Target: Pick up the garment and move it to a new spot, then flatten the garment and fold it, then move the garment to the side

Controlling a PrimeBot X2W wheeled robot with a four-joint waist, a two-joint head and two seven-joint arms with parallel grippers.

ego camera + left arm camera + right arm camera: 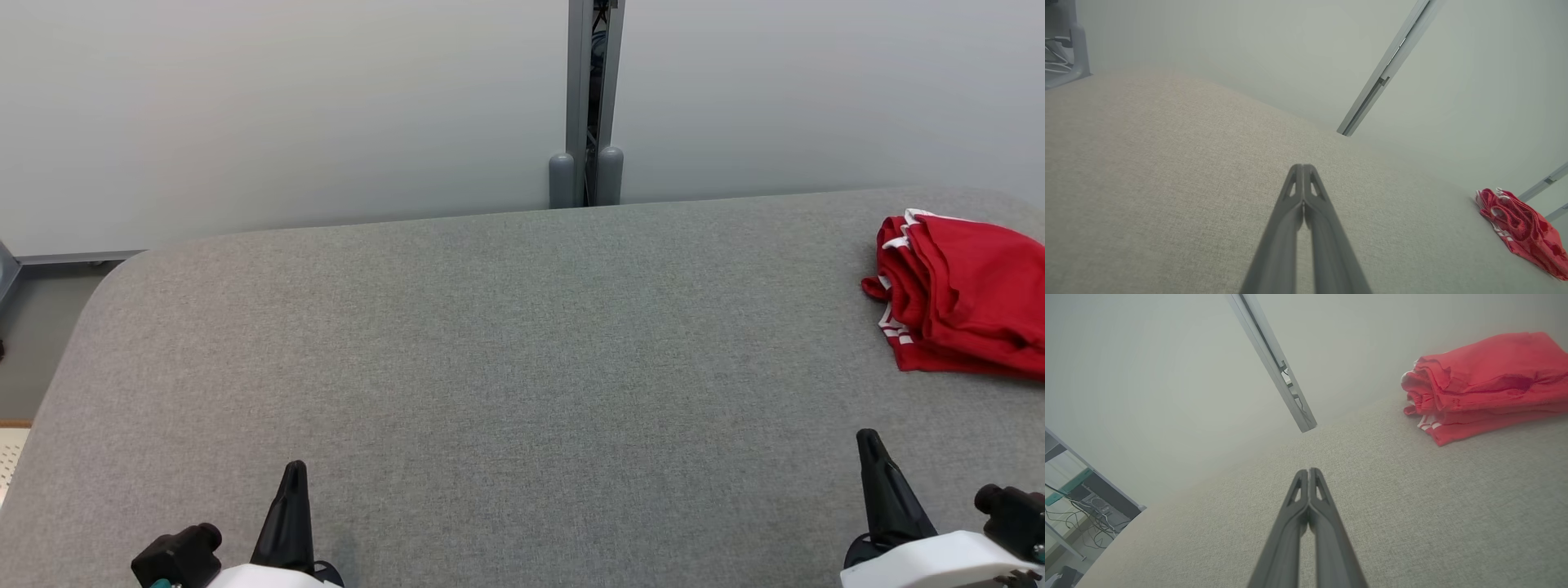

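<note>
Red garment [971, 294], white-striped and seemingly folded, lies on grey table [490, 367].

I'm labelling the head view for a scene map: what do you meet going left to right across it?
In order: left claw → grey metal post at the wall → folded red garment.

Soft, even light falls on the table [490, 367], bright but flat, and shadows are faint. The head view is sharp, the cloth's weave clear. Both wrist views look hazy and washed out: the wall [1249, 49] is milky, the post [1274, 363] slants with the wide lens, and the garment [1523, 228] is slightly soft.
</note>
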